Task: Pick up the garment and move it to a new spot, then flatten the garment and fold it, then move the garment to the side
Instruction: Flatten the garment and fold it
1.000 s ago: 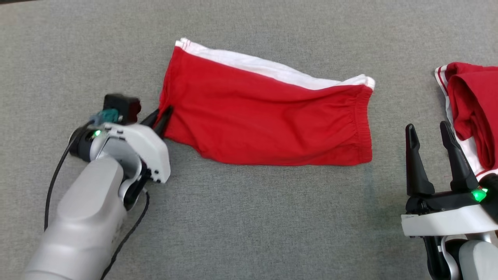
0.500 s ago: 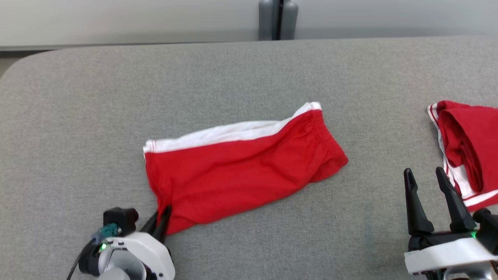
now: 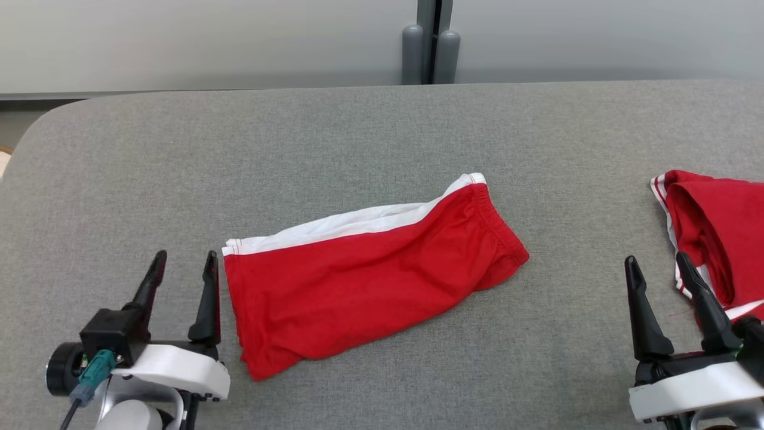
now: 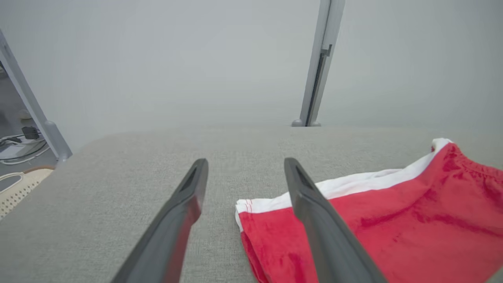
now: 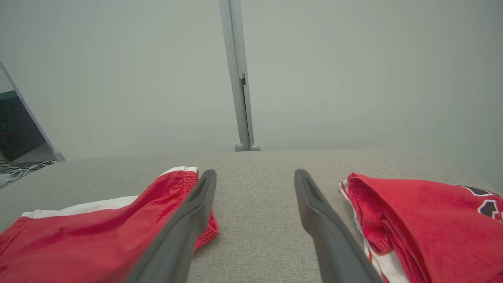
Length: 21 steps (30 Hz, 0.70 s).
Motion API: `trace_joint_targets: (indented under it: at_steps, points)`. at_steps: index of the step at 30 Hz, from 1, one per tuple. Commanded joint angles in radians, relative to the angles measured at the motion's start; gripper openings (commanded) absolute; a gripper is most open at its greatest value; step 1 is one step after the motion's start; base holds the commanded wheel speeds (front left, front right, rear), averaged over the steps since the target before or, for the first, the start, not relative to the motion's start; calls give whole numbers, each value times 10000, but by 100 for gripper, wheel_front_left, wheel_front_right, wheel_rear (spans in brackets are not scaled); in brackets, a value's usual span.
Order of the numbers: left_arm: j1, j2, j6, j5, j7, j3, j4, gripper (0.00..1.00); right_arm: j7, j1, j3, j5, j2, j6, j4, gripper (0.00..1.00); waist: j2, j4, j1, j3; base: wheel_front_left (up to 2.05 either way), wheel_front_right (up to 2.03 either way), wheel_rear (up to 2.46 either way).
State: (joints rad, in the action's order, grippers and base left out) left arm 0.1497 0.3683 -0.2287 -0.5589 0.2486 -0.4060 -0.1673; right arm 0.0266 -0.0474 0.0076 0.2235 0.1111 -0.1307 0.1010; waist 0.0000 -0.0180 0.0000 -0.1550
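Right wrist view: dark print on side garment. Spread, empty: left gripper, just beside red shorts; right gripper likewise.

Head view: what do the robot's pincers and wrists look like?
Left pincer and right pincer each have two long, tapered black fingers on a white housing. The left wrist carries a black block with a teal connector and a dark cable.

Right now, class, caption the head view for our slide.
Red shorts lie on grey table between open left gripper and open right gripper; second garment far right.
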Motion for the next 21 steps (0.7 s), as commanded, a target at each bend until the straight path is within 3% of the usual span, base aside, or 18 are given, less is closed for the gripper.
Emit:
trace_joint_targets:
  at_steps: [1,8,21]
  points:
    - [-120,77,-101,139,64,87,234,100,-43,-132,-19,-99,64,4,44,100,0,1,0,95,0,0,0]
    - [-947,486,-626,705,133,457,1868,100,-338,-388,15,16,117,2,209,100,0,112,0,400,0,0,0]
    - [-1154,638,-815,765,19,400,2392,100,-400,-366,-81,100,146,2,140,100,0,164,0,367,0,0,0]
